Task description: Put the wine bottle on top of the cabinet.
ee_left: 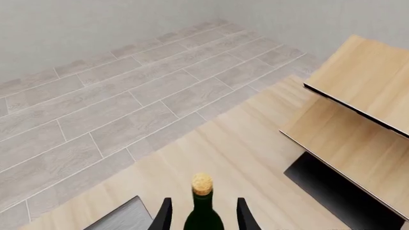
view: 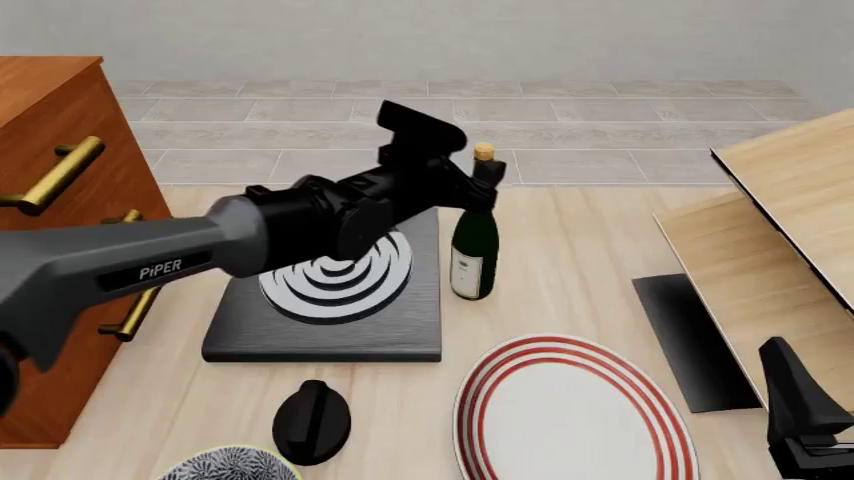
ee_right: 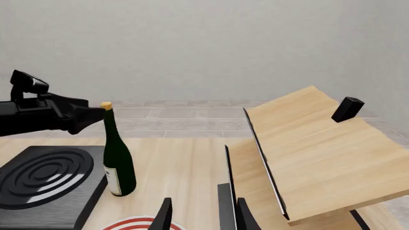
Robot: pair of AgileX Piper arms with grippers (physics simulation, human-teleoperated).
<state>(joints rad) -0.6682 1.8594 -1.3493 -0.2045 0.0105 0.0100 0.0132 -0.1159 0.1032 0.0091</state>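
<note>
step in hand, as judged: the grasp of the bottle (view: pixel 474 250), not yet the lift. the left gripper (ee_left: pixel 203 211) has its fingers (ee_left: pixel 164 214) apart, one on each side of the neck just under the cork (ee_left: pixel 202 184); a gap shows on both sides in the left wrist view, so no clamp is confirmed. the bottle stands upright on the table (view: pixel 574 260), base down, just beside the edge of the black hob (view: pixel 334 320), with its body below the fingers. the right gripper (ee_right: pixel 203 215) is idle, low and well apart from the bottle, fingers apart and holding nothing. next move, as judged: close on the neck, check the hold, lift straight up, then carry away to the cabinet (view: pixel 54 130), whose top sits higher than the cork, so a real rise is needed before any sideways travel. edges to mind: the hob rim right by the base, the cabinet's near top edge and its brass handles (view: pixel 54 175). open room: bare table beyond the fingers; the wood panels (view: pixel 787 200) stand well off on the far side from the cabinet. the striped plate (view: pixel 574 415) and black knob (view: pixel 311 420) lie nearer the camera, clear of the likely path. a neck grip may let the body swing.
</note>
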